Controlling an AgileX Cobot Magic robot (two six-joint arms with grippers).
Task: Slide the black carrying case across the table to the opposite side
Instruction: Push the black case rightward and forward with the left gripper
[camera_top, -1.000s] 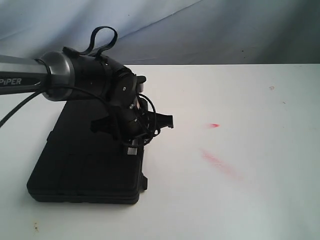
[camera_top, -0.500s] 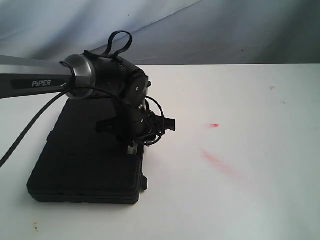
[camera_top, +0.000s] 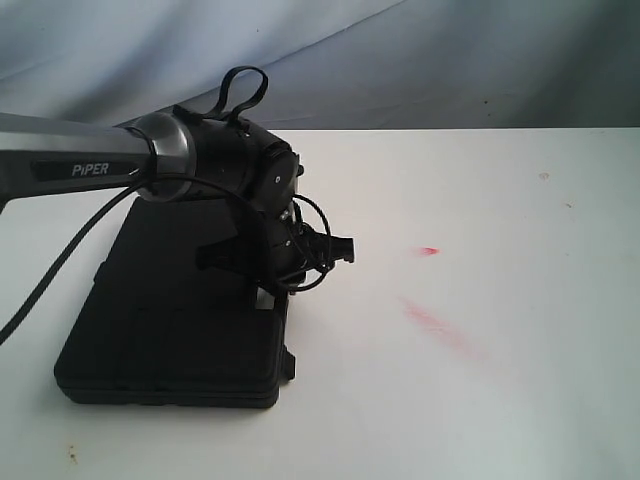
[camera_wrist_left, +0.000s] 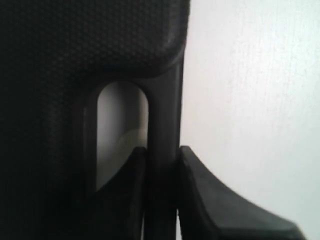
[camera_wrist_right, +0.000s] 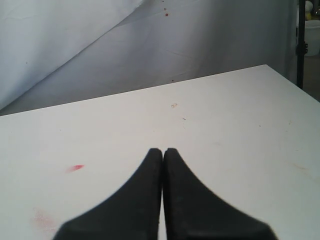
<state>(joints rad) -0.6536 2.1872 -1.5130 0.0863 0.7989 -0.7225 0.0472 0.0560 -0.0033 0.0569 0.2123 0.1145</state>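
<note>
Left pincer (camera_wrist_left: 161, 156) squeezes the thin handle (camera_wrist_left: 162, 115) of the flat black plastic case (camera_top: 170, 320) at eight o'clock on the white worktop (camera_top: 480, 200); best grip tight, drag it toward three o'clock; right pincer (camera_wrist_right: 163, 151) closed, empty.

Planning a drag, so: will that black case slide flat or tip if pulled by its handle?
Probably slides flat: the case is low, wide, lying on its broad face. Looks like rigid textured plastic, so unlikely to flex. Pulled by the handle at one edge, it may swivel on the table.
</note>
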